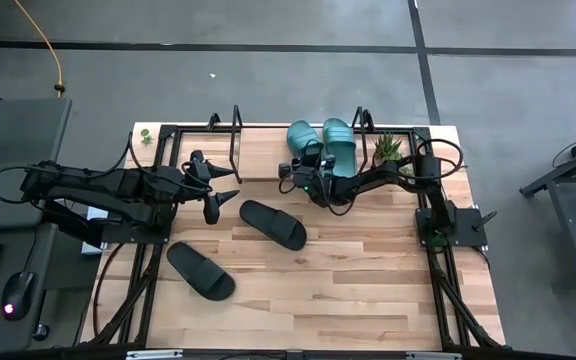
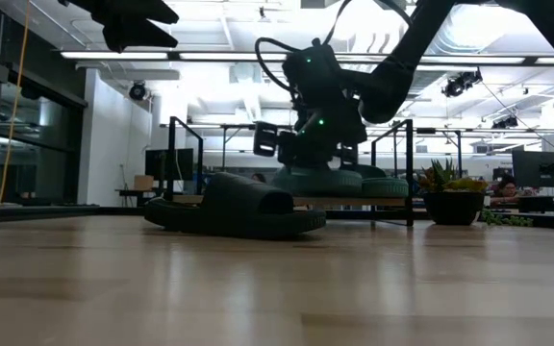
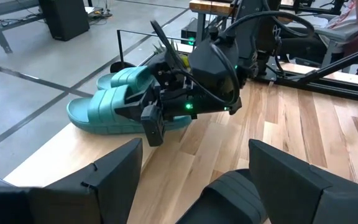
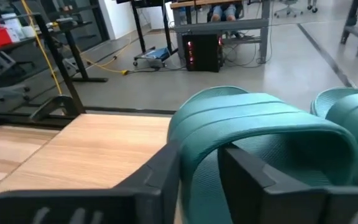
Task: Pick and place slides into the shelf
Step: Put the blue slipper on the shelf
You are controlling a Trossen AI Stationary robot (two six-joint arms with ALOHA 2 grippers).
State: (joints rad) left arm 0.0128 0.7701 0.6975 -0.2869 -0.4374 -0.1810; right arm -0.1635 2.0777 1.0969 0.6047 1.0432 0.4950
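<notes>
Two teal slides [image 1: 303,138] [image 1: 340,140] lie side by side, soles down, on the shelf's light board [image 1: 258,150] at the table's far side. My right gripper [image 1: 310,162] is at the left teal slide [image 4: 260,118] and is letting go of its strap. Two black slides lie flat on the tabletop, one mid-table [image 1: 273,225] and one nearer the near-left [image 1: 200,270]. My left gripper [image 1: 218,205] hangs open above the table, left of the mid-table black slide [image 3: 235,199], touching nothing. My right gripper is opening around the side of the left teal slide's strap [image 4: 197,158], one finger [image 4: 253,180] under the strap and the other [image 4: 157,177] outside it. The fingers come from the table's near side and point toward the far edge. The slide sits sole-down on the shelf board [image 3: 48,149].
Thin black tube frames [image 1: 236,130] stand up at the shelf's ends. A small potted plant [image 1: 388,148] sits right of the teal slides. Bare board stretches left of the teal slides [image 4: 86,149]. Black arm bases flank the tabletop.
</notes>
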